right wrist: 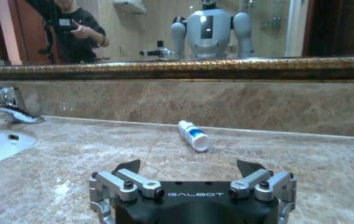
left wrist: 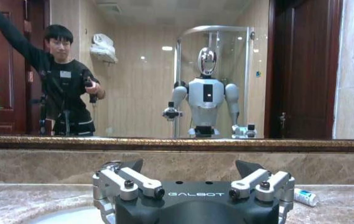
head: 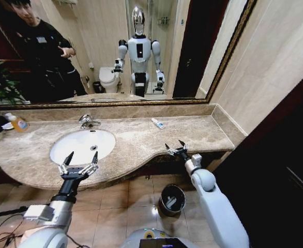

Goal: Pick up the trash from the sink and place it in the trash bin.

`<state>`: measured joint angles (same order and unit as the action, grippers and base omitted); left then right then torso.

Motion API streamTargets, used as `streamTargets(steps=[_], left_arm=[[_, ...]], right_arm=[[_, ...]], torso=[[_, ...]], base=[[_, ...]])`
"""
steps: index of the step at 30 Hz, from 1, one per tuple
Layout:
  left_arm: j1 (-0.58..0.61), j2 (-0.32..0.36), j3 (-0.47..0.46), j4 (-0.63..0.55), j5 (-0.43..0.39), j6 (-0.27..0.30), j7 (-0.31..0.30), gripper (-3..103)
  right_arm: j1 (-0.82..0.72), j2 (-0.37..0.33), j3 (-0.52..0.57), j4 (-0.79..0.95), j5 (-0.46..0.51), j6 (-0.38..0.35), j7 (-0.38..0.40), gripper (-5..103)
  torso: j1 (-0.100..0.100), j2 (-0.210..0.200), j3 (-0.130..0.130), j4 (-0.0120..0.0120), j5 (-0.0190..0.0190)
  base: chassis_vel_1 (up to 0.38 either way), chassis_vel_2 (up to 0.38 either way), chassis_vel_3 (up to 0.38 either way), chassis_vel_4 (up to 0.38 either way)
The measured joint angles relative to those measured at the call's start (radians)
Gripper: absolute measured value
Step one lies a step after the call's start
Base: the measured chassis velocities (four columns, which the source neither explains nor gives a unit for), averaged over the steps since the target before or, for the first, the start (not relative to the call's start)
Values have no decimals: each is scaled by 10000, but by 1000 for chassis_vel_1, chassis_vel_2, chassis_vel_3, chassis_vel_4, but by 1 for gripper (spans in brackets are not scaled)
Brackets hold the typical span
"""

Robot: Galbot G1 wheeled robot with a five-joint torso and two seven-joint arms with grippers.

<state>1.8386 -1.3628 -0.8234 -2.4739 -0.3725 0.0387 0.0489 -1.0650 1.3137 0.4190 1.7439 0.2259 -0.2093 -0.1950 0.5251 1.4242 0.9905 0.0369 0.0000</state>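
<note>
Right wrist view: a small white tube is seen lying on the marble counter, well ahead of the right gripper, whose jaws are spread wide, empty. The left gripper is held equally wide over the sink edge.

Bathroom, sink, mirror, toilet

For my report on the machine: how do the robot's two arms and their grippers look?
Both arms have smooth pale grey-white shells. The left gripper and the right gripper share a black body printed with white "GALBOT" lettering, silver metal finger linkages with dark screws, and pointed black fingertips. A grey box sits on the left forearm.
</note>
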Motion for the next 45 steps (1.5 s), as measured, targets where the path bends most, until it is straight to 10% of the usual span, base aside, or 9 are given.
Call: streamTargets(steps=[45], left_arm=[[0,0,0,0,0,0,0,100]], right_arm=[[5976,467,-2306,-6925,728,454,-947,100]], torso=[[-1,0,-1,0,-1]], base=[[0,0,0,0]])
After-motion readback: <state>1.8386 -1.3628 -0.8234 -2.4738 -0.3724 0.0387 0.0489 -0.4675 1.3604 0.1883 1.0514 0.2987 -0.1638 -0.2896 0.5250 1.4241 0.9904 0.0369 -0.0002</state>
